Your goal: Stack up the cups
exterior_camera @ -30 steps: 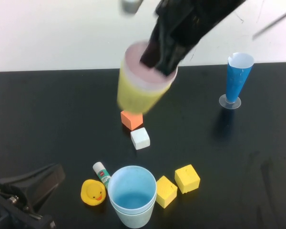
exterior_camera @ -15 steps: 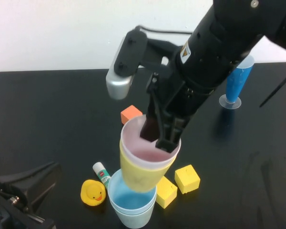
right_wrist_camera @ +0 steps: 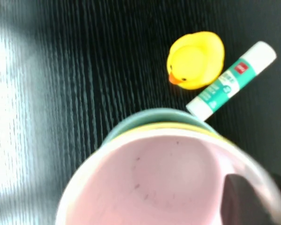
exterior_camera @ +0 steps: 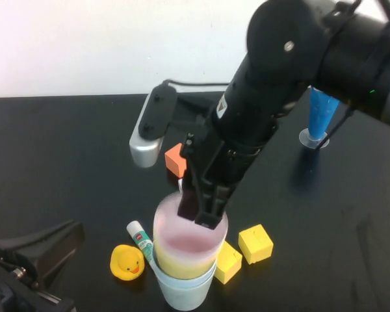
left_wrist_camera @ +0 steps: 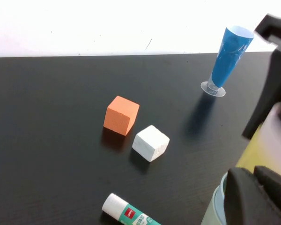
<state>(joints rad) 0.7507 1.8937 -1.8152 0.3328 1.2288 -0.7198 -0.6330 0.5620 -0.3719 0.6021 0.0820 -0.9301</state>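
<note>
Black worktop (exterior_camera: pixel 65 162): right tool (exterior_camera: pixel 203 214) pinches the pink plastic tumbler's (exterior_camera: pixel 188 235) rim, now lowered into the blue-topped stack, hiding lower cups; left tool (exterior_camera: pixel 36 253), pressed together, lower left.

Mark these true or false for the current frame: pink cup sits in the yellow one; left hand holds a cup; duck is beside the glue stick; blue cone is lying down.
1. The pink cup sits nested in the yellow cup. True.
2. The left hand holds a cup. False: it is parked at the near left, shut and empty; the right hand is at the pink cup's rim.
3. The duck is beside the glue stick. True.
4. The blue cone is lying down. False: it stands upright.
</note>
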